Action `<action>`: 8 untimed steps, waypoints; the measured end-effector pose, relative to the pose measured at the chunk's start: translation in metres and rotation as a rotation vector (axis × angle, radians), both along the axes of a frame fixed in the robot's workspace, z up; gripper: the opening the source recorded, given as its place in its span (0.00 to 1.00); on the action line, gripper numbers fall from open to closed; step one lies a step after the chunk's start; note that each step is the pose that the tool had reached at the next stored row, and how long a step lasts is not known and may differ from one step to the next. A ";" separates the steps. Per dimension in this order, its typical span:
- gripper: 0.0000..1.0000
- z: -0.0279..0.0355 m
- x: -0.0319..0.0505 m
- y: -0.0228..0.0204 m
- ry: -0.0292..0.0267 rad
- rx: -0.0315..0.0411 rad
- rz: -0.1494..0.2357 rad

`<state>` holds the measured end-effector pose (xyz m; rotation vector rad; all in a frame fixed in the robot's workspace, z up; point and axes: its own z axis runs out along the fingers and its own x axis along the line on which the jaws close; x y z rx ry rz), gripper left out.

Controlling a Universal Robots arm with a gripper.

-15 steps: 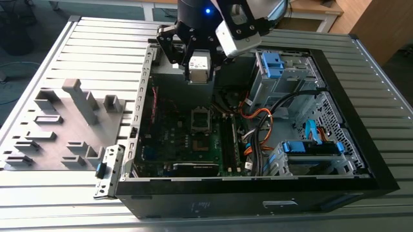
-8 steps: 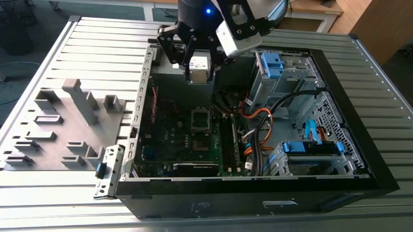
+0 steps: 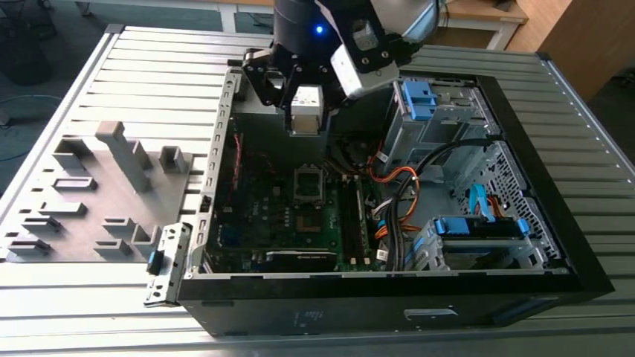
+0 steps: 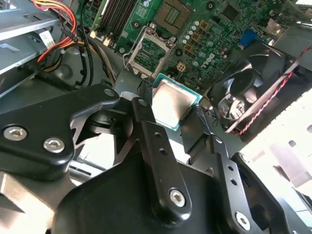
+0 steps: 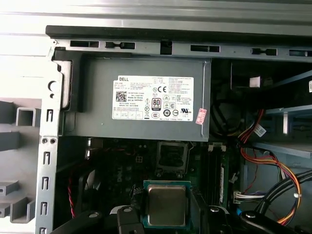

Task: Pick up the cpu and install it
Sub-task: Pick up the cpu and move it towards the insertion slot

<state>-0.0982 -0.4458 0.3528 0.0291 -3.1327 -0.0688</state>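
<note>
One of the task's two steps looks done: the cpu (image 4: 170, 100) is being held off every surface, clamped by its opposite edges between the black fingers (image 4: 145, 109) of the gripper (image 5: 166, 210), so the pick-up is being counted as finished. In both wrist views the chip is being shown flat, with its dull metal top turned to the cameras and its green edge visible around it, and the hold is being judged steady. In the exterior view the gripper is being held above the open computer case (image 3: 397, 297), near the power-supply box (image 5: 136, 97) and well clear of the motherboard (image 3: 288, 223) below. The install is not yet being made. The socket (image 5: 171, 157) is being seen apart from the chip, lying between it and the power-supply box, and its metal frame is being judged open and empty, though the contacts inside are too dark to be told. The chip's sides are being kept roughly square with the socket's. The whole seating is being left to do — no part of the cpu is touching the board. A grey tray (image 3: 100, 193) is lying outside the case, at the exterior view's left.
</note>
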 end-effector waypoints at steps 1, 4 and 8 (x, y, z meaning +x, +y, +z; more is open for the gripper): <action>0.47 -0.0018 0.0000 -0.0001 0.0000 -0.0004 0.000; 0.47 -0.0073 -0.0001 -0.0004 0.0000 -0.0009 0.000; 0.47 -0.0144 0.0000 -0.0008 0.0000 -0.0010 0.000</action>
